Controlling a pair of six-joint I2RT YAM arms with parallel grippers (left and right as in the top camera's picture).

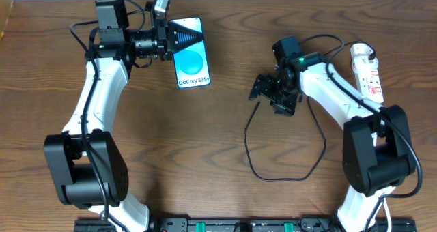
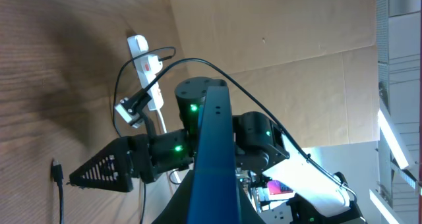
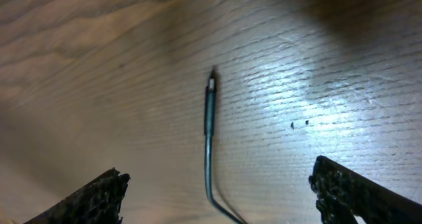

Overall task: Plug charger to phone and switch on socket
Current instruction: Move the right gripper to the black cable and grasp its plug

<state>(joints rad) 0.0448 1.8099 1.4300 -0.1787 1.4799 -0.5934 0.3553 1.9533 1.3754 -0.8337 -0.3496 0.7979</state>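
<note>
Your right hand point(image 3: 221, 191) hovers spread over the plug tip of the charger point(image 3: 210, 118), loose on the surface point(image 1: 205, 157) right of the phone point(image 1: 191, 58) your left hand point(image 1: 181, 35) pinches: plugging and the socket point(image 1: 367, 71) switch remain.

The only text that can be read is the dark "Galaxy S25+" on the lower part of the light blue screen of the phone point(image 1: 192, 63), seen from overhead; the red marks on the socket point(image 1: 369, 74) are too small to read.
</note>
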